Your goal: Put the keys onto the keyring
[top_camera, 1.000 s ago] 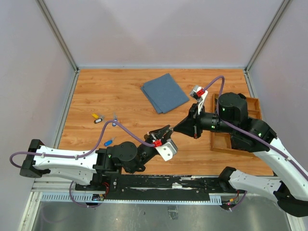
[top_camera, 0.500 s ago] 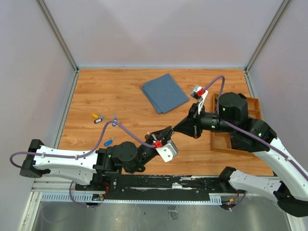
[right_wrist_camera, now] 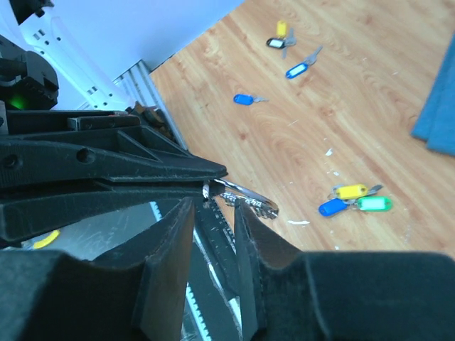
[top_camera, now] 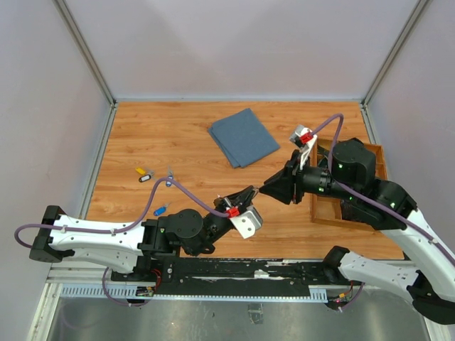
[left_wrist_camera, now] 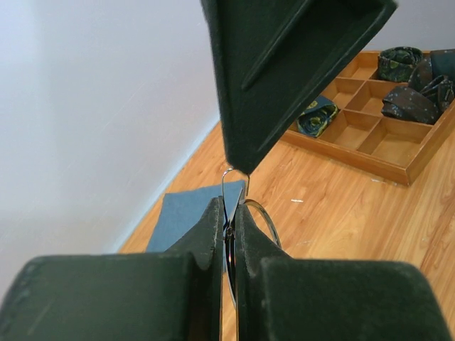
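Observation:
My left gripper (left_wrist_camera: 229, 213) is shut on the keyring (left_wrist_camera: 234, 186), a thin silver wire ring standing edge-on between its pads. In the right wrist view the keyring (right_wrist_camera: 242, 191) and its short chain jut from the left fingers (right_wrist_camera: 142, 170). My right gripper (right_wrist_camera: 213, 209) is open, its tips just beside the ring and holding nothing. In the top view the two grippers meet tip to tip, left gripper (top_camera: 247, 192) and right gripper (top_camera: 265, 190). A yellow, blue and green cluster of keys (right_wrist_camera: 353, 198) lies on the floor below. Other keys (top_camera: 144, 174) lie at the left, with a blue one (top_camera: 161, 210) nearer.
A folded blue cloth (top_camera: 243, 136) lies at the back centre. A wooden compartment tray (left_wrist_camera: 370, 135) with rolled dark fabrics stands at the right, partly under my right arm. Grey walls close in the wooden table (top_camera: 178, 135) on three sides.
My left gripper has closed fully on the keyring. My right gripper has opened and drawn back a little to the right.

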